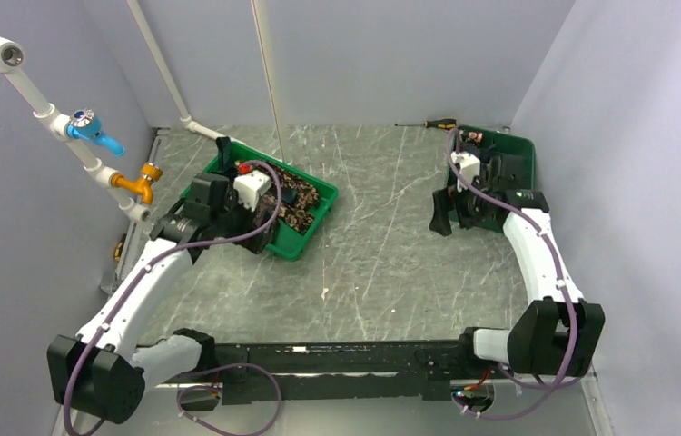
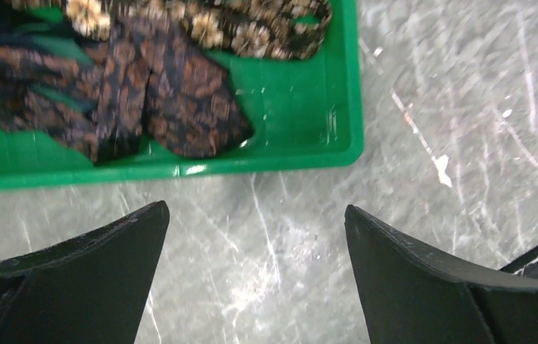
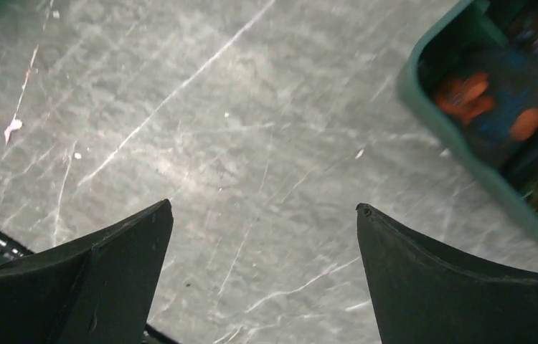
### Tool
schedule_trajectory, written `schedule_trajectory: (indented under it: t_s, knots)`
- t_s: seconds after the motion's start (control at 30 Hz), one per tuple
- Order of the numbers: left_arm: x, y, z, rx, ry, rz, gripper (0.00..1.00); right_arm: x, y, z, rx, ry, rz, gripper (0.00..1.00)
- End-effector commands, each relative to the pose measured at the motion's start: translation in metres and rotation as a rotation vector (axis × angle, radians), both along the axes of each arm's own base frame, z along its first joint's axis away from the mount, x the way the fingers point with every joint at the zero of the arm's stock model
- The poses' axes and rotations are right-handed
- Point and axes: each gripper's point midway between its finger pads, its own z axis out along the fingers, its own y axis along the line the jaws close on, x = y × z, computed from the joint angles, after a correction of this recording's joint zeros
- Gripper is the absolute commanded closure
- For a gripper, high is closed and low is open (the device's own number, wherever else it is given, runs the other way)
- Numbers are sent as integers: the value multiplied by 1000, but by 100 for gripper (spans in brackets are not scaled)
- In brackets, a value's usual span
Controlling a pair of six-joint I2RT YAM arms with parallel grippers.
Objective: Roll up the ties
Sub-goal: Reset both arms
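From above, two green trays sit on the table: the left tray toward the far-left corner, the right tray in the far-right corner. One screwdriver lies by the far edge. The ties are heaped in the left tray, too tangled to count. In the left wrist view, the left gripper hangs over bare table just outside that tray, jaws spread wide and holding nothing. Two dark brown blades lie side by side, tips toward the tray wall; one olive-tan speckled tie runs crosswise behind them. In the right wrist view, the right gripper is equally wide and empty beside the right tray, which holds dark orange-marked fabric of unclear shape.
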Motion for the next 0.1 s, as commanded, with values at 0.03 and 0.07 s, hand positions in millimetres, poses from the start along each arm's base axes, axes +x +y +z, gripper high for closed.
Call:
schedule_trajectory:
  t_s: [0.03, 0.07]
  knots:
    - [-2, 25, -6, 13, 5, 141, 1, 0, 2, 21, 14, -125, -23, 0]
    - [0, 28, -7, 15, 7, 162, 1, 1, 2, 21, 13, -128, -26, 0]
